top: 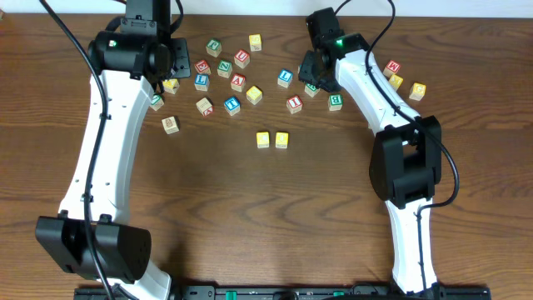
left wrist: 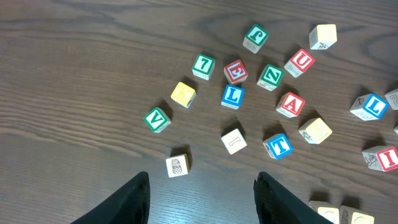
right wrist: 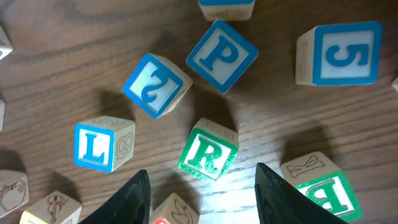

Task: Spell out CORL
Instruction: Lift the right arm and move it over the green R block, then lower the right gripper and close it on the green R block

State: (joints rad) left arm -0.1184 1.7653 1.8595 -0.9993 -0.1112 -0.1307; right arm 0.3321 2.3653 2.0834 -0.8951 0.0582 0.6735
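Observation:
Two yellow blocks [top: 263, 139] [top: 281, 139] sit side by side in a row at the table's middle; their letters are too small to read. My right gripper [top: 315, 77] is open and hovers over a green R block [right wrist: 208, 150], which lies tilted between the fingers [right wrist: 202, 199]. A blue L block [right wrist: 99, 144] lies to its left. My left gripper [left wrist: 202, 199] is open and empty above bare wood at the back left [top: 169, 68]. Another blue L block [left wrist: 232, 96] lies ahead of it among scattered blocks.
Near the R block lie a blue 2 [right wrist: 155, 84], blue P [right wrist: 222, 55], blue 5 [right wrist: 339, 54] and green B [right wrist: 323, 186]. Near the left gripper lie a pineapple block [left wrist: 178, 165], green V [left wrist: 157, 119], blue T [left wrist: 277, 145] and red A [left wrist: 290, 104].

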